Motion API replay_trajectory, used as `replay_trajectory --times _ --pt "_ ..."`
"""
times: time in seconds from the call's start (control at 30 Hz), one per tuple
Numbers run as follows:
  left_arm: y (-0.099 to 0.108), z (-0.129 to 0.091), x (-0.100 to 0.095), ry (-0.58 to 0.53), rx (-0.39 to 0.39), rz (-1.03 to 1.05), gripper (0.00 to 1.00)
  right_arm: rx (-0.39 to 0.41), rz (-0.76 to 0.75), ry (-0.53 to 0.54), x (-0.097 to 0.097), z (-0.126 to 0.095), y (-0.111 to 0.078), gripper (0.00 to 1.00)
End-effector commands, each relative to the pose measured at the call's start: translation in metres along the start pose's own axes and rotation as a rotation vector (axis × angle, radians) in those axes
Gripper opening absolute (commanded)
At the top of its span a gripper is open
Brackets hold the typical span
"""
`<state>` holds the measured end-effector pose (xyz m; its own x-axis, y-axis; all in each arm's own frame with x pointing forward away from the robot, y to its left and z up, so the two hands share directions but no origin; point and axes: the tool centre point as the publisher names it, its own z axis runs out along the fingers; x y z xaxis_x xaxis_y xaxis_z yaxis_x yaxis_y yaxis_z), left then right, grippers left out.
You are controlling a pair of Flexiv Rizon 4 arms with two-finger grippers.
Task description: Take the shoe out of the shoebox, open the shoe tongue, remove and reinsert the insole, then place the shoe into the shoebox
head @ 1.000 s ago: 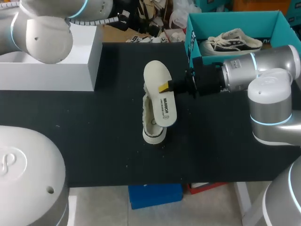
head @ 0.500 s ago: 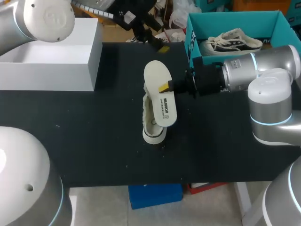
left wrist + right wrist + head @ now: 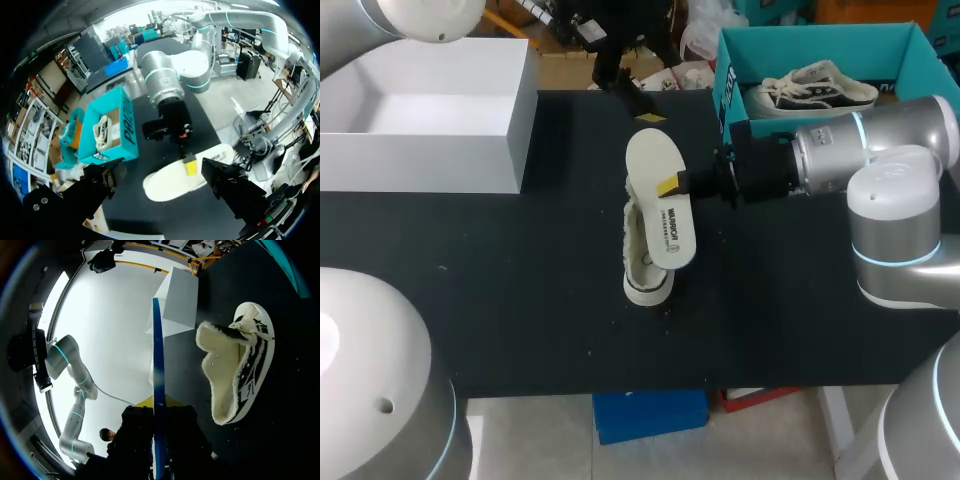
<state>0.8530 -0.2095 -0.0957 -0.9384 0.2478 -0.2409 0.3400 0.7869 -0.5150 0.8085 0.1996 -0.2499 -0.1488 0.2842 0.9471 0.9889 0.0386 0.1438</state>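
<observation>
Item one: our right gripper (image 3: 670,185) is clenched on the side edge of the flat cream foam insole (image 3: 658,165), holding it over the white fleece-lined low shoe (image 3: 642,265). The shoe stands on its sole near the middle of the black table (image 3: 520,270), outside both boxes. Item two: our left gripper (image 3: 164,172) hangs by the table's far edge, fingers spread wide and grasping nothing. Also listed are an open white cardboard shoebox (image 3: 520,130) at our left and an open teal cardboard box (image 3: 820,45) at our right, which holds a dark-and-white sneaker (image 3: 815,88).
</observation>
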Motion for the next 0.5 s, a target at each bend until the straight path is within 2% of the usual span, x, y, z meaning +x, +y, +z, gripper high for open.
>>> replay_trajectory --times 0.03,0.07,0.1,0.2,0.23,0.37,0.5 --pt "-0.008 0.002 0.002 0.089 -0.099 0.641 1.0 -0.002 0.0 0.0 0.0 0.002 0.0 0.0" --pt "-0.008 0.003 0.004 0.084 -0.113 0.674 1.0 -0.002 0.0 0.0 0.0 0.002 0.0 0.0" --pt "-0.008 0.003 0.006 0.082 -0.095 0.711 1.0 -0.002 0.0 0.0 0.0 0.002 0.0 0.0" --pt "-0.007 0.008 0.012 0.088 -0.16 0.774 1.0 -0.002 0.0 0.0 0.0 0.002 0.0 0.0" --pt "-0.007 0.009 0.014 0.096 -0.135 0.809 1.0 -0.002 0.0 0.0 0.0 0.002 0.0 0.0" --pt "-0.008 0.01 0.019 0.142 -0.142 0.836 1.0 -0.002 0.0 0.0 0.0 0.002 0.0 0.0" --pt "-0.008 0.01 0.019 0.142 -0.142 0.836 1.0 -0.002 0.0 0.0 0.0 0.002 0.0 0.0"
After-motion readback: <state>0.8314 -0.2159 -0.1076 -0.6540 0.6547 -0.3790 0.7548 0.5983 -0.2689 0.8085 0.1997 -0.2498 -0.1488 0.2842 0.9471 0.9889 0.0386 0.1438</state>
